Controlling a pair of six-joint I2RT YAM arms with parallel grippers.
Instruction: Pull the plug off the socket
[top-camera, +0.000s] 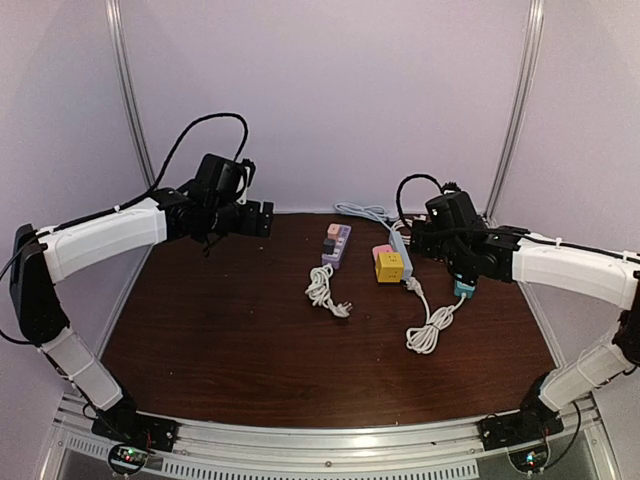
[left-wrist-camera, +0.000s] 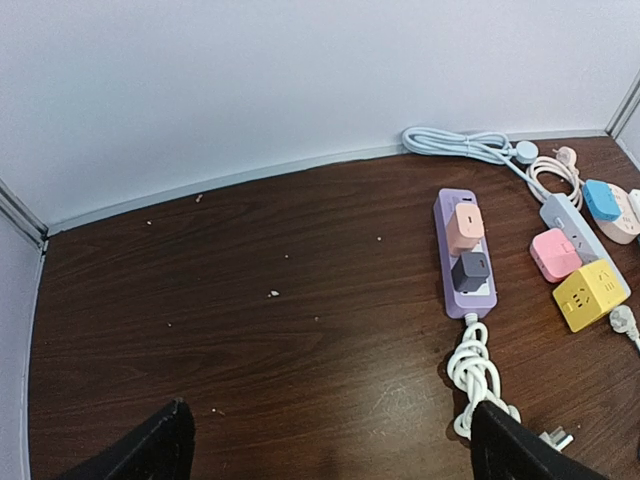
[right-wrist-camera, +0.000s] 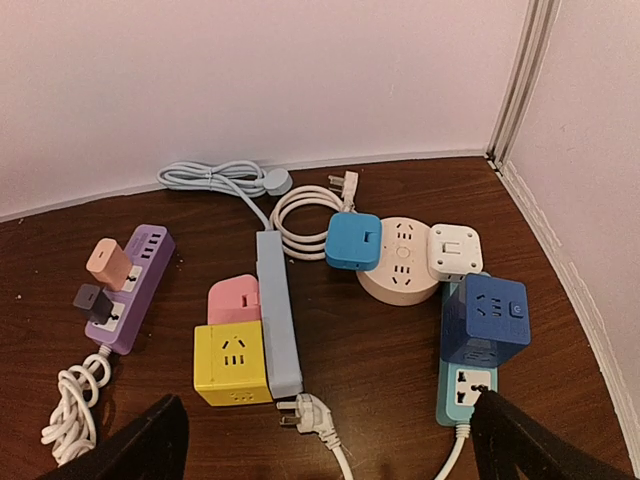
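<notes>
Two pincers (left-wrist-camera: 335, 445) (right-wrist-camera: 330, 445) released, empty; right wrist cam alone shows navy cube (right-wrist-camera: 485, 320) on teal strip (right-wrist-camera: 460, 390).

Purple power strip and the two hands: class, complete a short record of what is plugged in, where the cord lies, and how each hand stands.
strip: purple power strip, lying flat
plugged in: pink adapter and dark grey adapter, next to each other
cord: white cord, bundled at the strip's end nearest the arms
left hand: open, holding nothing, clear of the strip
right hand: open, holding nothing
</notes>
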